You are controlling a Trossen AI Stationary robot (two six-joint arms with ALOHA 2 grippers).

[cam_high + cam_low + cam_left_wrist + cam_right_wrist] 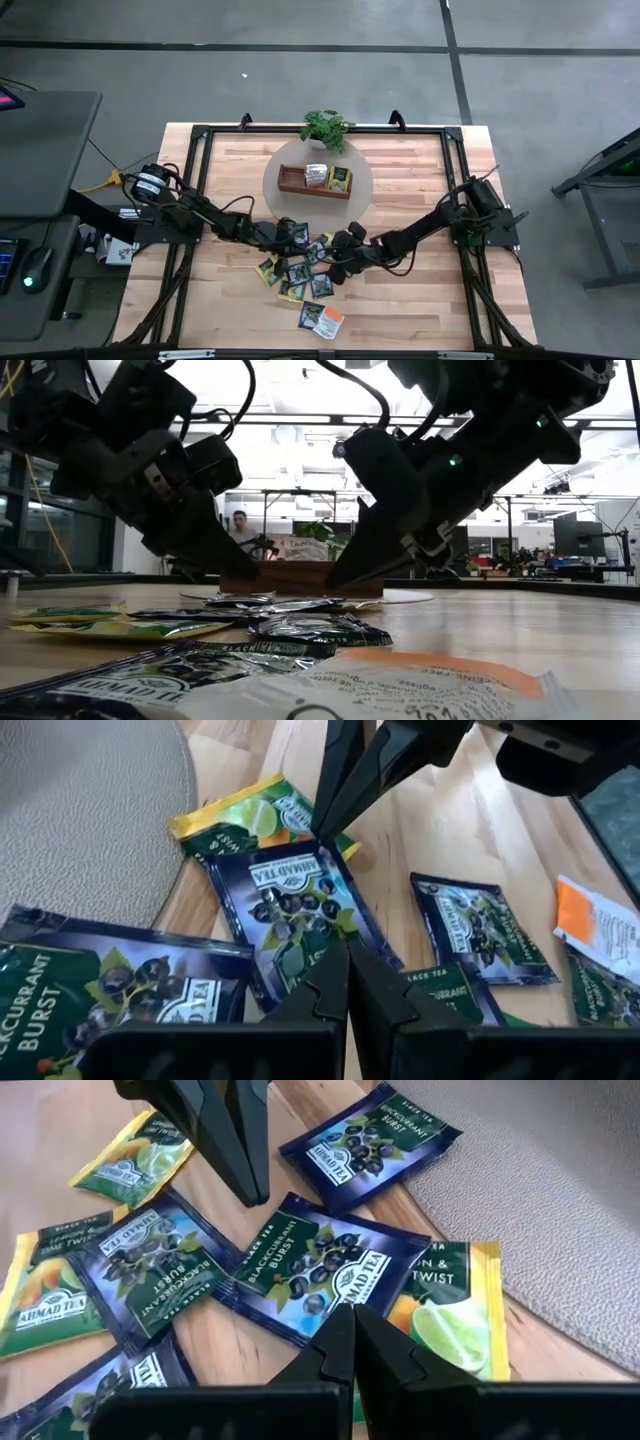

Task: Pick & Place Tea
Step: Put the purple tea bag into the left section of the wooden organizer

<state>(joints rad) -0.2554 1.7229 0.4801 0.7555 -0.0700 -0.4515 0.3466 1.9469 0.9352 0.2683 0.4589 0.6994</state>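
Pale wood planks make up the bench (pixel 400 190), and the tea sachets (pixel 300 270) lie scattered flat on its near middle, dark blue, yellow-green, and one orange-and-white one (pixel 329 323) nearest the front edge. Two more sachets stand in the brown wooden tray (pixel 290 181), which sits on a round grey mat (pixel 362 185) farther back, with a small potted plant (pixel 326 128) behind it.

Both arms reach in to the pile and meet over it. The left gripper (pixel 347 942) hangs low over a dark blue blackcurrant sachet (pixel 290 905), its jaws pressed together with nothing between them. The right gripper (pixel 352 1312) comes from the opposite side over that same sachet, jaws likewise closed and empty, its tip at the sachet's far edge in the left wrist view. A lime-printed sachet (pixel 450 1315) lies partly under the blue one, beside the mat's edge.

In the low view a person (pixel 240 530) sits far behind the bench.
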